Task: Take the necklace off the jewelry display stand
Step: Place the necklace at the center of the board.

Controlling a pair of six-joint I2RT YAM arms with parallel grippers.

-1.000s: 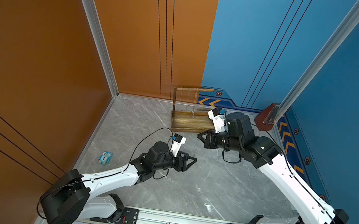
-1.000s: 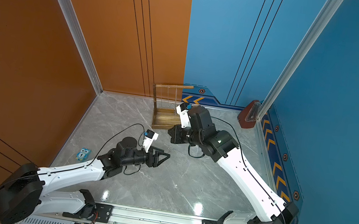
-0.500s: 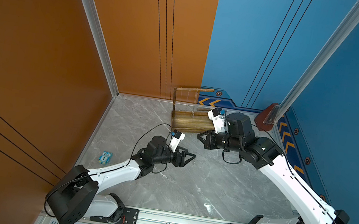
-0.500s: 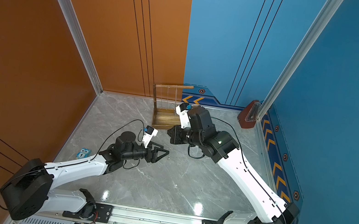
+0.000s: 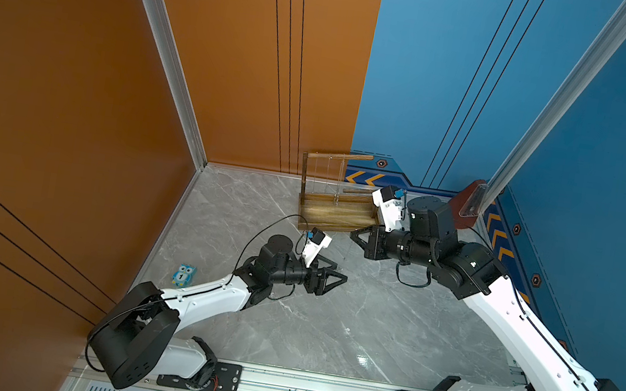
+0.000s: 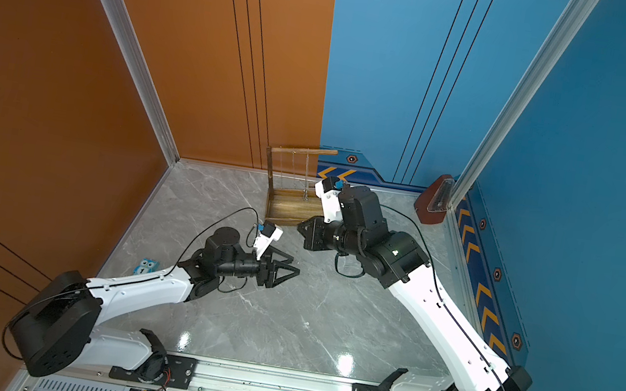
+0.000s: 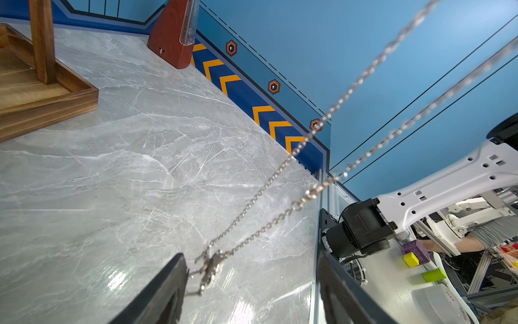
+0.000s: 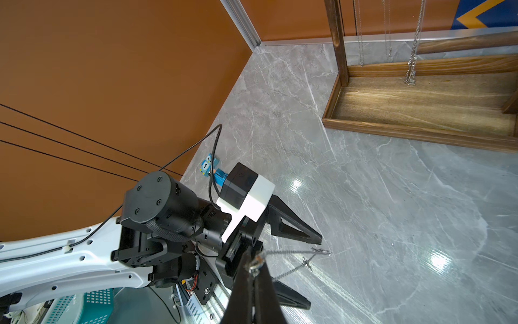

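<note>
Clearly, two arms work over one grey marble tabletop (image 5: 366, 330), and one jewelry display stand (image 5: 323, 225) sits at the back by the wall seam, its single long crossbar (image 5: 340, 156) up on the tall post. Three chains (image 8: 412, 64) hang from that bar in the right wrist view; in both top views they are faint threads, too thin to count. One necklace (image 8: 294, 252) is off the stand, strung in the air between the two grippers. The right gripper (image 8: 253, 263) has its fingers pressed together and pinches the chain at their tips. The left gripper (image 7: 251, 258) has its fingers spread wide with nothing clamped; the necklace's clasp end (image 7: 211, 263) dangles between them, just beside one finger, and I cannot tell whether it touches. Only the wrist views show this chain plainly, while the top views show the left gripper (image 5: 339, 276) and the right gripper (image 5: 357, 239) near each other in front of the stand. One owl card (image 5: 183, 274) lies by the orange wall, and one red-brown wedge-shaped case (image 5: 469, 205) stands against the blue wall.
</note>
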